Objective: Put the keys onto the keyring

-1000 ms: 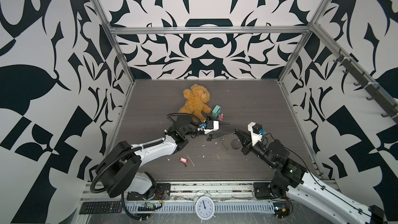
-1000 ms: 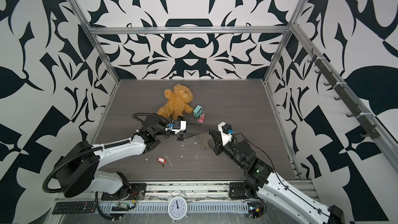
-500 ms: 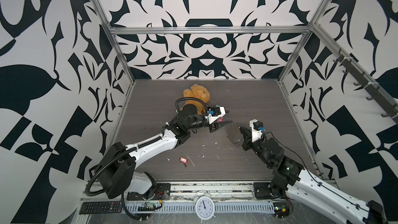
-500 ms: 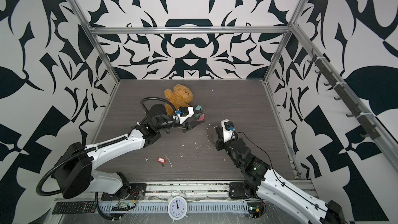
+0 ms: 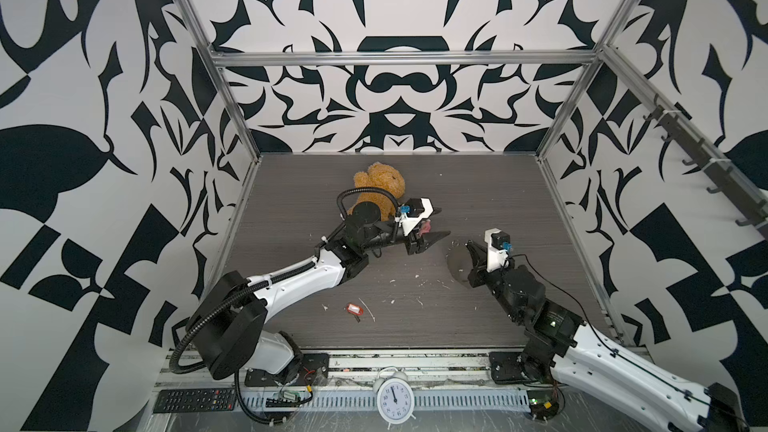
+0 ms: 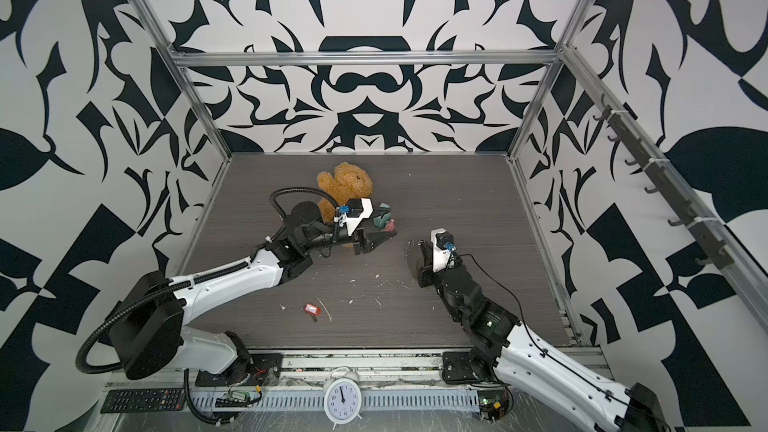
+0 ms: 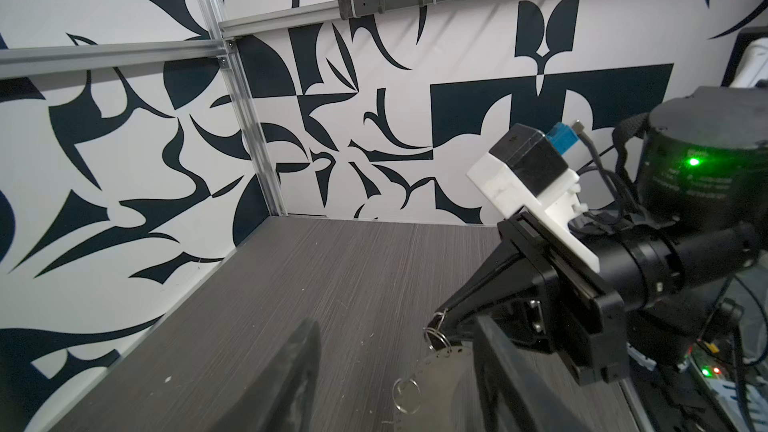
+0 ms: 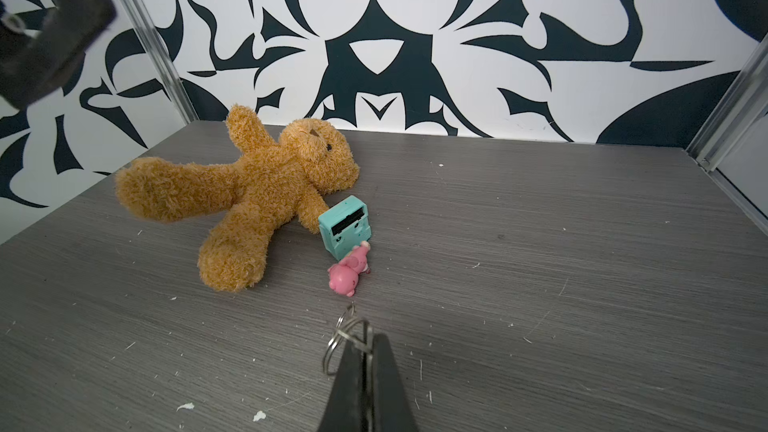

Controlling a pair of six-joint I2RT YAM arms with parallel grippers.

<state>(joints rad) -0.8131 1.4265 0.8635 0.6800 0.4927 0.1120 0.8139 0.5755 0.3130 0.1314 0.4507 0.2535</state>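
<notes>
1. The right gripper (image 8: 365,349) has its jaws pressed together on the keyring (image 8: 338,342). The thin silver rings stick out past the fingertips on the far side.
2. In the left wrist view the same keyring (image 7: 435,332) sits at the tip of the right gripper. The grey strap (image 7: 440,371) with its dotted edge hangs below it, and a further loose ring shows against the strap.
3. In a top view the strap (image 5: 457,265) shows as a rounded grey shape just left of the right gripper (image 5: 468,246), right of the middle of the desk (image 5: 519,201).
4. The left gripper (image 5: 438,224) has its jaws apart and grips nothing. Its fingers point right, toward the right gripper, and their tips come near the strap without touching it.
5. The red tag (image 5: 353,308) lies flat on the desk with its white label window up. It is nearer than both grippers, left of the middle and well apart from the keyring. It also shows in the other eye of the camera (image 6: 311,308). A small dark bit lies just beside it, too small to tell what it is.
6. A brown teddy bear (image 8: 257,193) lies on its back toward the far side, partly behind the left arm in both top views.
7. A teal box (image 8: 345,228) stands by the bear's paw, and a pink pig figure (image 8: 347,274) touches its near side.
8. An alarm clock (image 5: 394,393) and a black remote control (image 5: 193,401) sit on the near rail, off the desk.
</notes>
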